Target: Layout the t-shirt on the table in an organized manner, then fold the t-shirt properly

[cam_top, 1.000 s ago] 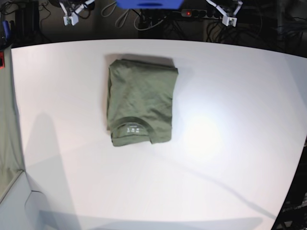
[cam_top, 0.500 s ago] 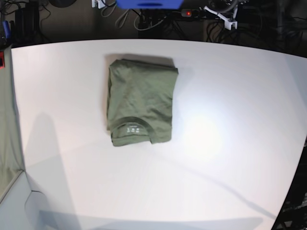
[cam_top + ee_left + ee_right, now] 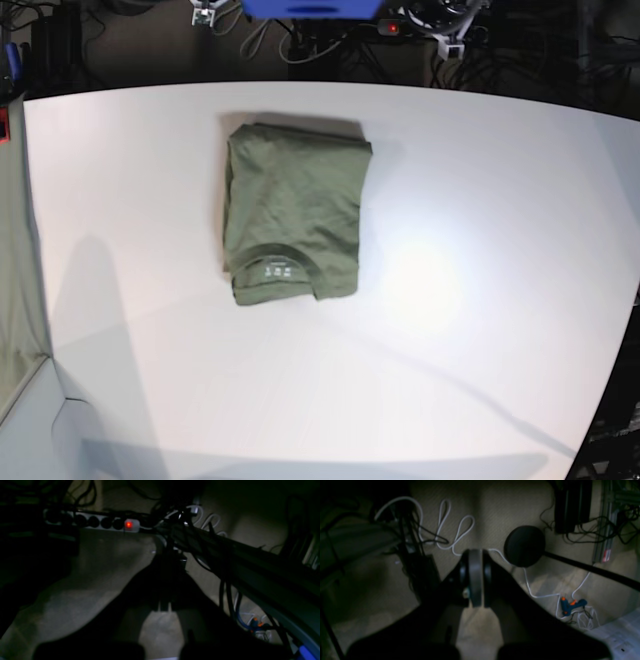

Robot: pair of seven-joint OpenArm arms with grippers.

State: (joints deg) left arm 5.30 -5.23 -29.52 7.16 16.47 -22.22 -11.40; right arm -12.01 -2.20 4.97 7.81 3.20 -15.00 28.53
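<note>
white table [image 3: 480,300] fills nearly the whole base view, with a dark strip of floor and tangled cables behind its far edge. the t-shirt [image 3: 294,215] is seen lying flat toward the far left part of the table, well away from every edge, folded into a compact upright rectangle. the collar and its small white label are turned toward the near side, and the long edges look fairly straight, with one small lip of cloth stepping out at the bottom right corner.

nothing is being touched by either arm. the left gripper [image 3: 163,608] is pointed at the dim floor, where a power strip [image 3: 100,523] with a red light is picked out; its jaws are too dark to be read clearly, but they are taken as clenched with nothing between them. the right gripper [image 3: 475,580] is seen pressed together on nothing, above the floor, near a round black stand base [image 3: 523,546] and a small blue-and-orange tool [image 3: 571,605].

judged from this, the folding step looks done and the task is probably at its end, arms parked off the table. if anything more is called for, it would only be that bottom right corner being tucked square, which would need an arm brought over the table again.
</note>
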